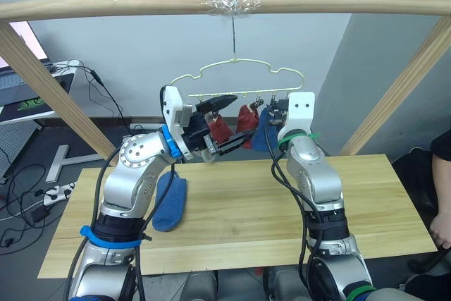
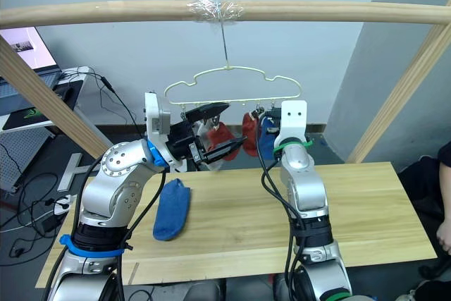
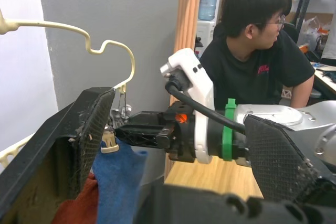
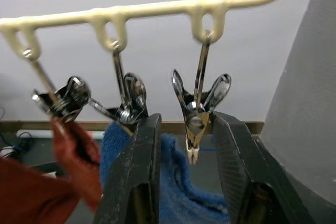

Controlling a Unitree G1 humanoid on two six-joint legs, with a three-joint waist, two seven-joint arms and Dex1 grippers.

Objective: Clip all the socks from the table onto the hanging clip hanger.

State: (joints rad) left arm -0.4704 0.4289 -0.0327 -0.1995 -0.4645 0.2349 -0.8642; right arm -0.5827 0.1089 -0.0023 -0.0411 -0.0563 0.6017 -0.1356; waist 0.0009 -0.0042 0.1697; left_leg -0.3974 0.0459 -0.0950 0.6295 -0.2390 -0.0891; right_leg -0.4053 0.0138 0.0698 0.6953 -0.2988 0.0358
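Hanging from the pale yellow-green wire clip hanger [image 1: 243, 75]: two rust-red socks and one blue sock [image 4: 173, 182]. Right gripper [image 4: 186, 174] open, fingers flanking an empty metal clip [image 4: 195, 116]. Left gripper [image 2: 211, 132] open, holding nothing, just beside the red socks [image 1: 232, 128]. Second blue ankle sock [image 2: 172, 208] lies on the light plank table [image 2: 366, 202] below it.

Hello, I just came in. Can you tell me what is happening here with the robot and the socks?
A humanoid robot is hanging socks on a clip hanger that hangs from a wooden rail. Two red socks and one blue sock are already clipped on. The right pincer is open around an empty clip at the hanger's end, and the left pincer is open, raised near the red socks. Another blue sock lies on the table. A person sits nearby.
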